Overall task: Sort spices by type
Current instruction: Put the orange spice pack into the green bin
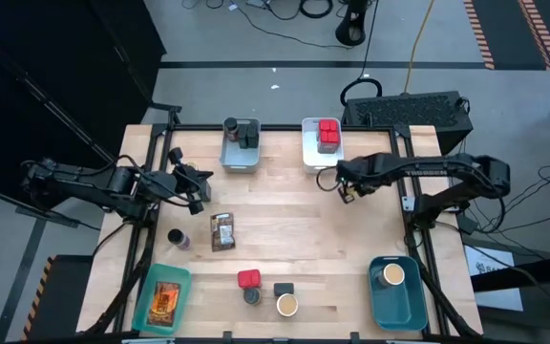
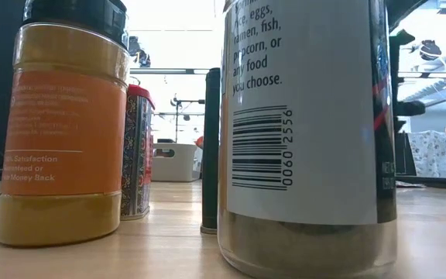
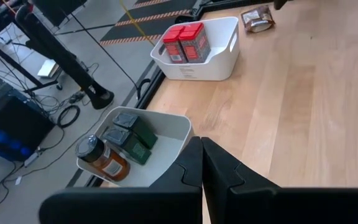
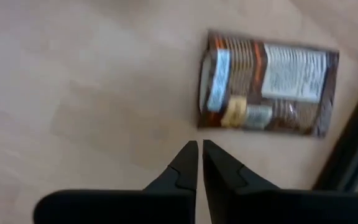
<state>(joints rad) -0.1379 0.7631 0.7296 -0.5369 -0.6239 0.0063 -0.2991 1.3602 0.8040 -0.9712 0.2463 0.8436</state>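
Along the tabletop's (image 1: 351, 229) far edge, sitting sorted already: two red tins (image 1: 327, 135) in the white bin (image 1: 309, 153), dark jars (image 1: 246, 133) in the grey bin (image 1: 240, 163). Near the front corners, lying one packet (image 1: 164, 302) in the teal bin (image 1: 179, 277) and standing one tan-topped jar (image 1: 393, 275) in the blue bin (image 1: 390, 308). Remaining loose (roughly half): brown packet (image 1: 222, 231) mid-tabletop, dark jar (image 1: 178, 238) toward the left edge, red tin (image 1: 248, 279), jars (image 1: 285, 304) crowding together at the front edge. Hovering shut and empty: left gripper (image 1: 199, 187), right gripper (image 1: 346, 194).
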